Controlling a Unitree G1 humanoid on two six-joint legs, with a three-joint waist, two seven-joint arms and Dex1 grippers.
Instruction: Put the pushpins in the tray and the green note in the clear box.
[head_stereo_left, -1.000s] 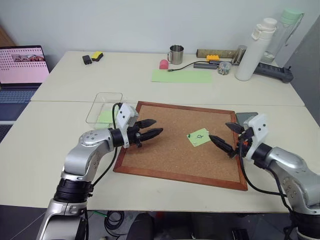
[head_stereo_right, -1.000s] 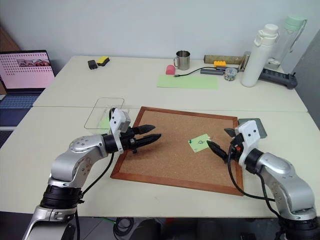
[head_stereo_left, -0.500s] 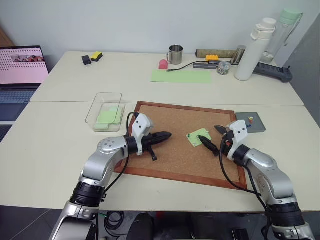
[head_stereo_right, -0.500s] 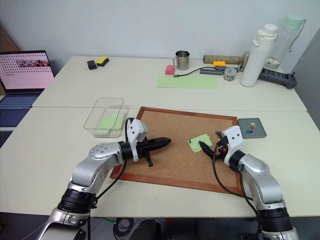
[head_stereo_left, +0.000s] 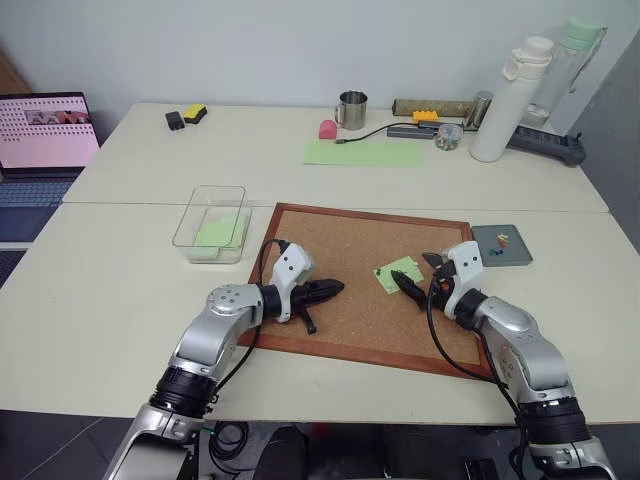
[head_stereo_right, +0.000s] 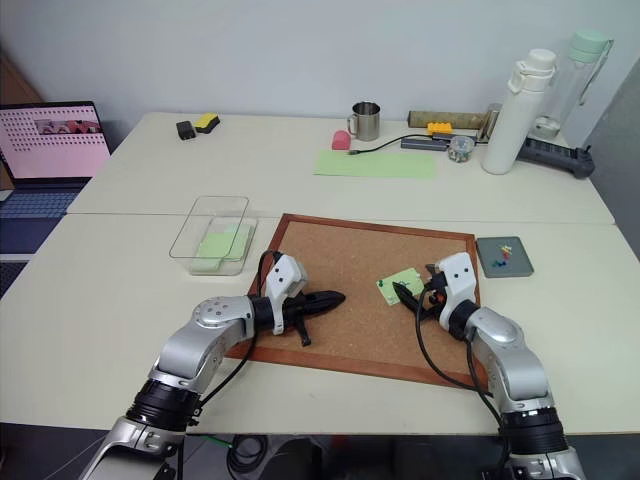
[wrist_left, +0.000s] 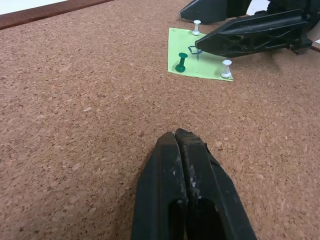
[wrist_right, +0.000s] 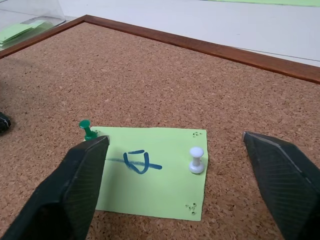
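Pinning the square green note (wrist_right: 150, 170) to grainy cork (3 pushpins (wrist_right: 196, 159)), right gripper (wrist_right: 182, 185) jaws wide, left gripper (wrist_left: 179, 137) jaws closed.

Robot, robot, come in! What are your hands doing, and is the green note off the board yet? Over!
Left gripper shut, hovering over cork board. Right gripper open, straddling green note. Note still pinned: pushpins in it.

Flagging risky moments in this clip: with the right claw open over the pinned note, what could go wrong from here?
1. The green note is pinned to the cork board by a green pushpin and white pushpins; closing now could crumple or tear the paper.
2. The right claw straddles a white pin, so it might knock that loose.
3. The shut left claw hovers over the cork nearby; the arms could collide.
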